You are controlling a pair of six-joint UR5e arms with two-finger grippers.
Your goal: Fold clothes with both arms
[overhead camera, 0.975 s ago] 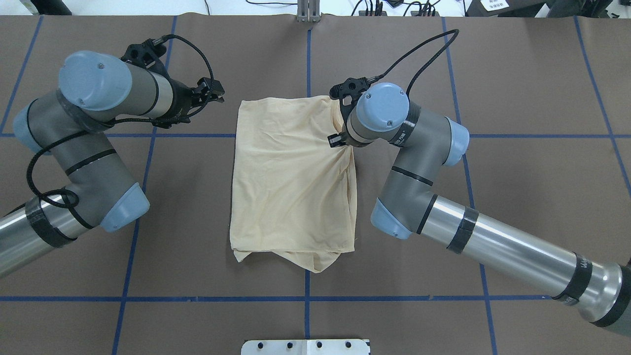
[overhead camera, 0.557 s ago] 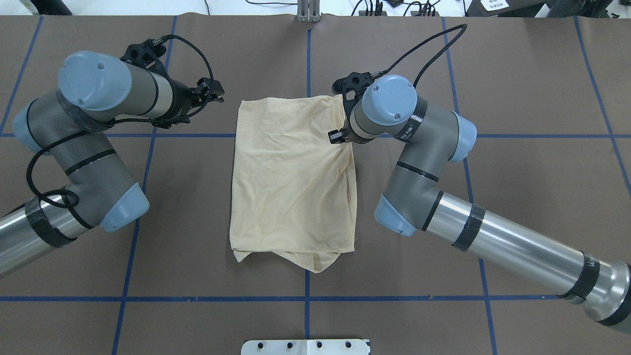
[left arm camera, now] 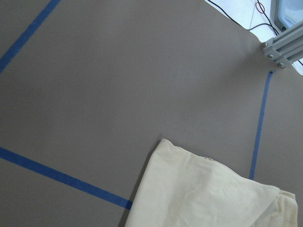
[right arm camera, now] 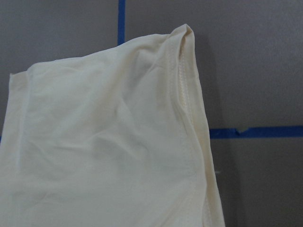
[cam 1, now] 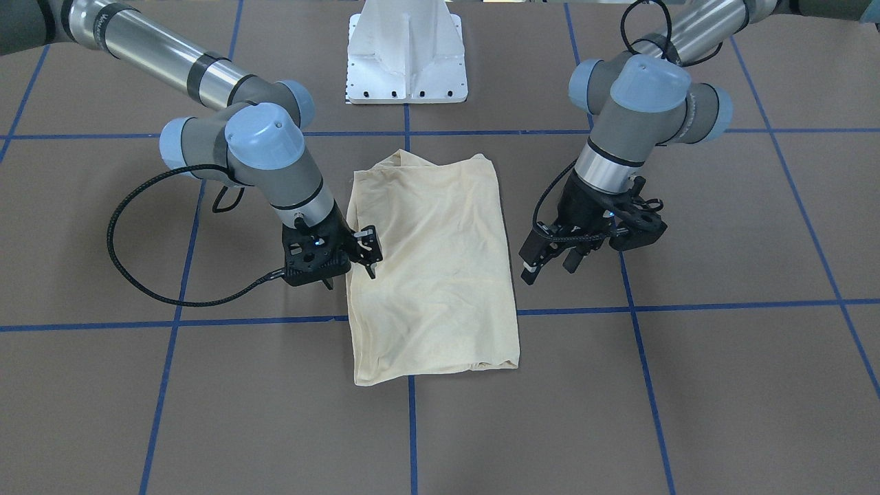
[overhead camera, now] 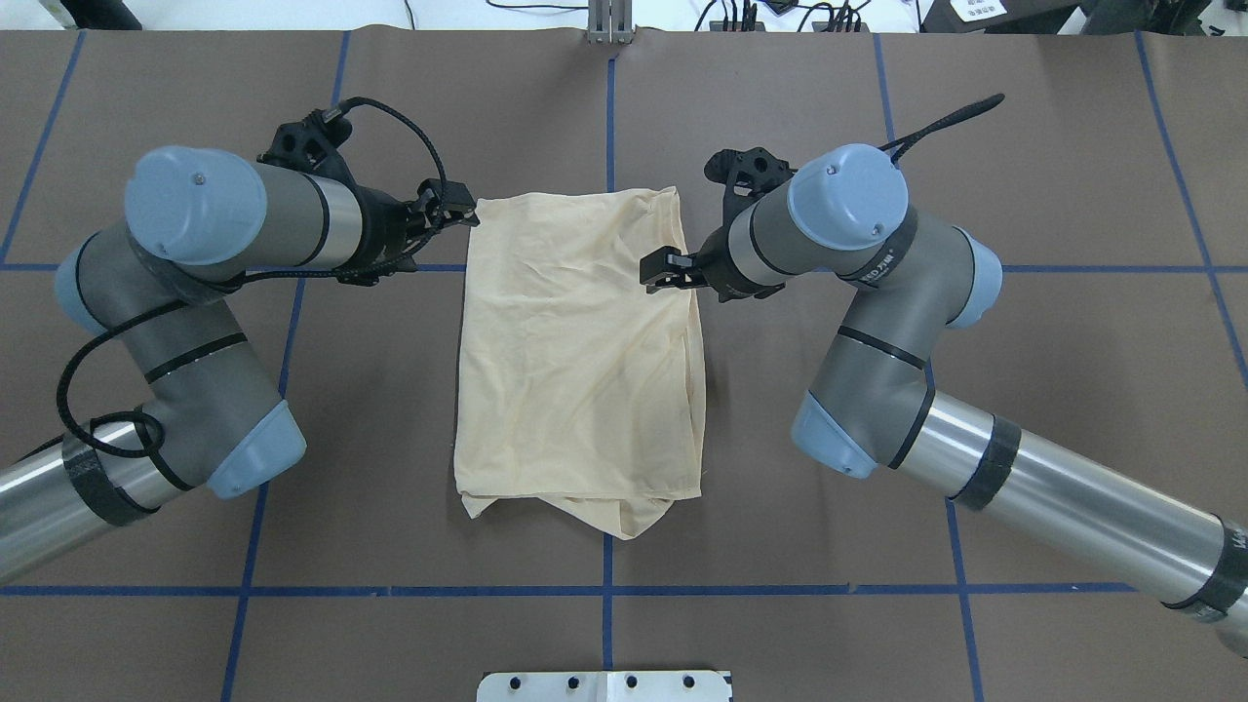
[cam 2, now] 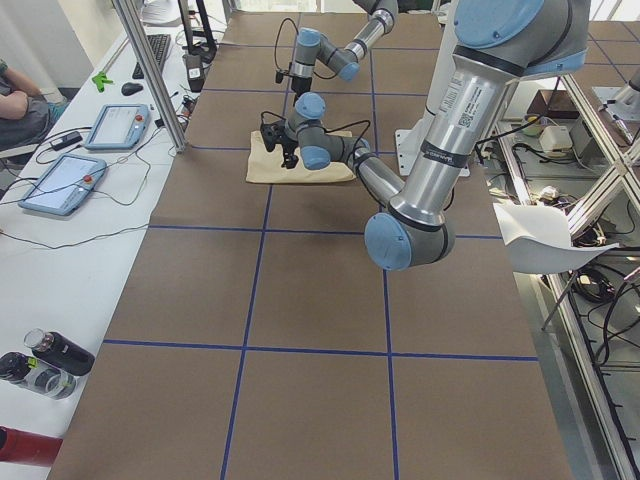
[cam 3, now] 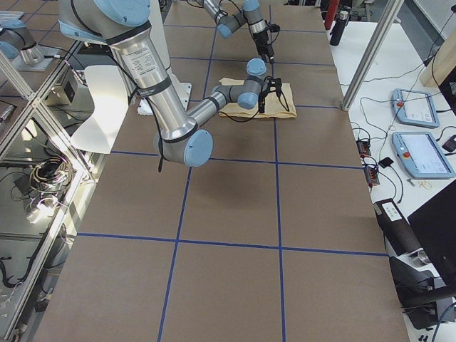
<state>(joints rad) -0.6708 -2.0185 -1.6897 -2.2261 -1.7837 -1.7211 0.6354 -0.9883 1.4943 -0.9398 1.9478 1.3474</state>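
The shirt [overhead camera: 575, 361] is lying folded into a cream rectangle at the middle of the bench [overhead camera: 370, 507], plain side up. The right arm [overhead camera: 877, 292] is bending in at the elbow, its right fingers [cam 1: 370, 249] hanging spread over the shirt's side edge toward the far end, gripping nothing. The left arm [overhead camera: 195, 253] is reaching almost level toward the opposite far corner, its left fingers [cam 1: 533, 261] parted and empty just beside the cloth.

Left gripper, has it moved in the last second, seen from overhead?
Yes. The left gripper has moved rightward in the overhead view, away from the blue tape line and close to the shirt's far corner.
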